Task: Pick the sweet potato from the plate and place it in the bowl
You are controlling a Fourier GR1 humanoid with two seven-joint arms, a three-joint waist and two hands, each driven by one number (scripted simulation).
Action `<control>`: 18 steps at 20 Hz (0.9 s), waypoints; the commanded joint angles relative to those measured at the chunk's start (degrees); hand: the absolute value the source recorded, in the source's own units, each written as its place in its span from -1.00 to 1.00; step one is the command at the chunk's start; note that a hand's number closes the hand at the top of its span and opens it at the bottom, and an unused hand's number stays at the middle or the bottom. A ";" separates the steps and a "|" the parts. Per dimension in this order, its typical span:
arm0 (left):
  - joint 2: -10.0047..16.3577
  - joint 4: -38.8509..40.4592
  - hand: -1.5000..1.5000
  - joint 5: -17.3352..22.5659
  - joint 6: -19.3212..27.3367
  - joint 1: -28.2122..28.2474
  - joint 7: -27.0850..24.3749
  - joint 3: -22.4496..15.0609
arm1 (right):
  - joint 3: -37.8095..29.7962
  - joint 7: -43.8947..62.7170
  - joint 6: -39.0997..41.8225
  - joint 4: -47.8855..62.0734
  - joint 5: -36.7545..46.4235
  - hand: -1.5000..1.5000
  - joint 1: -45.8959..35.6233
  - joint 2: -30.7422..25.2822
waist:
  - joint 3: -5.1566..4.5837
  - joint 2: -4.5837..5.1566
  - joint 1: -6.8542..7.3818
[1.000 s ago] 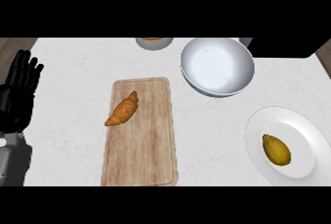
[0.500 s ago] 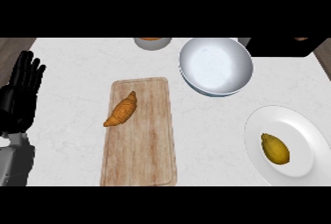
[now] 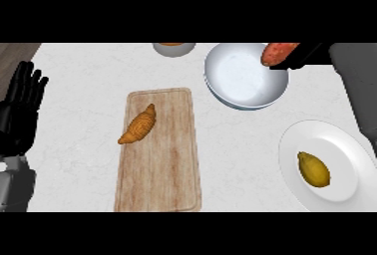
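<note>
The orange-red sweet potato (image 3: 278, 53) hangs at the top of the head view, over the far right rim of the white bowl (image 3: 239, 79). My right hand (image 3: 305, 55) is curled round its right end, and the grey forearm runs down the right edge. The white plate (image 3: 335, 144) at the lower right holds only a yellow lemon (image 3: 314, 169). At the left edge my left hand (image 3: 21, 112) rests open with its fingers up, far from the bowl and the plate.
A wooden cutting board (image 3: 160, 164) lies in the middle with a croissant (image 3: 139, 124) on its upper left part. A small grey cup (image 3: 174, 48) stands at the back, left of the bowl.
My right hand has come into view at the top right with the sweet potato, now above the bowl's rim. The view has hardly shifted. The left hand has stayed in place.
</note>
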 commanded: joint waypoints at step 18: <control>-1.05 -0.28 0.00 -0.58 1.55 -5.45 3.73 -1.28 | -14.99 -1.48 -21.93 12.61 -10.74 -1.00 2.93 10.02 | 0.15 0.61 1.36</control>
